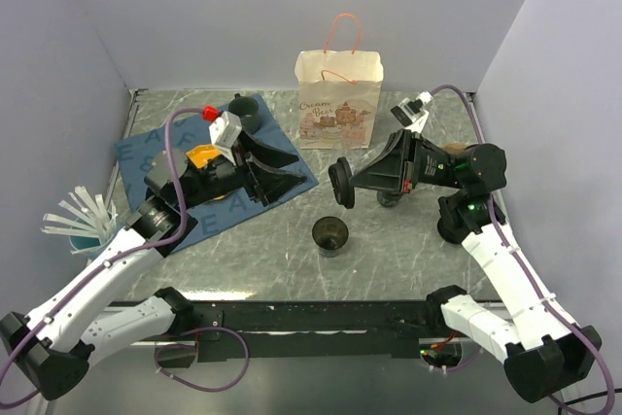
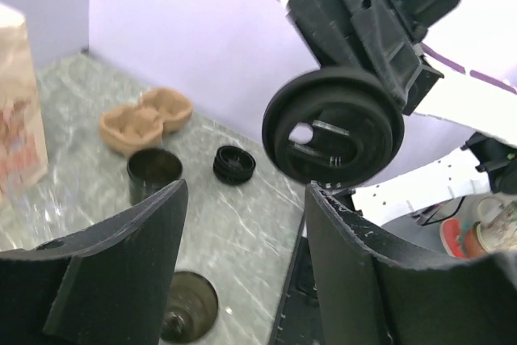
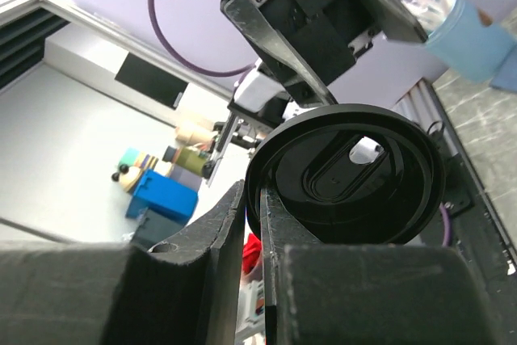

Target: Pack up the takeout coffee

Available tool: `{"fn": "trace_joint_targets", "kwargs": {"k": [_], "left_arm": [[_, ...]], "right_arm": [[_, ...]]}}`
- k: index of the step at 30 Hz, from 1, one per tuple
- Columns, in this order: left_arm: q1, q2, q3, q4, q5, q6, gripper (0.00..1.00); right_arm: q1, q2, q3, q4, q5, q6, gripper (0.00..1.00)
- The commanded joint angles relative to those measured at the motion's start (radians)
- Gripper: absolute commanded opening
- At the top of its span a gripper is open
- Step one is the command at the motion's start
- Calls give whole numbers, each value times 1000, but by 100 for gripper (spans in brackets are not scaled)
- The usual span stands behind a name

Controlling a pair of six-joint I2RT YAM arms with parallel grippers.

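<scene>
Nearest, the open cup (image 1: pixel 330 233) is standing toward the counter's (image 1: pixel 408 250) near edge, ready for capping. Beyond, my right tool (image 3: pixel 253 216) is pinching the black lid (image 3: pixel 347 175) by its rim, probably presenting it to my left tool (image 2: pixel 246 195), which is gaping empty. The bag (image 1: pixel 338 99) is standing at the far edge.

Paper bag (image 2: pixel 14 111) cut by frame edge; lower cup (image 2: pixel 194 306) partly hidden.

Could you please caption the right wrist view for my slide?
Right gripper clamps a round black lid by its rim.
</scene>
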Motion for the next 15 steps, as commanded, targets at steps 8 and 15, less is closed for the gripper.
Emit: {"fn": "trace_joint_targets", "kwargs": {"k": [8,15], "left_arm": [[-39,68,27,177,120,108,60],[-60,106,40,221,158,88,58]], "right_arm": [[70,-24,-6,12,43,12,17],[112,-22,-6,-11,66,-9,17]]}}
